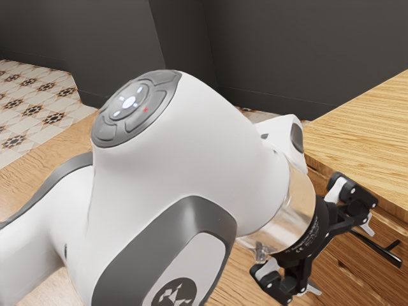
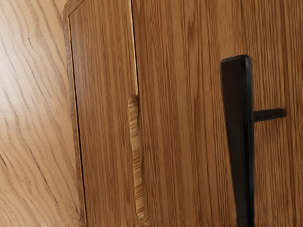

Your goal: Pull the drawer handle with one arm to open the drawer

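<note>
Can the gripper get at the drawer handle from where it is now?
Probably yes. The gripper is open and close to the black drawer handle, with nothing visible between them.

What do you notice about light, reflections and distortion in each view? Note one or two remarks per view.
Exterior view: soft sheen on the white rounded arm shell, a bright reflection on the silver metal wrist ring, dim dark grey walls behind. Wrist view: even light on the oak-grain wooden panel, no hard shadows; the black bar handle looks tapered by perspective.
</note>
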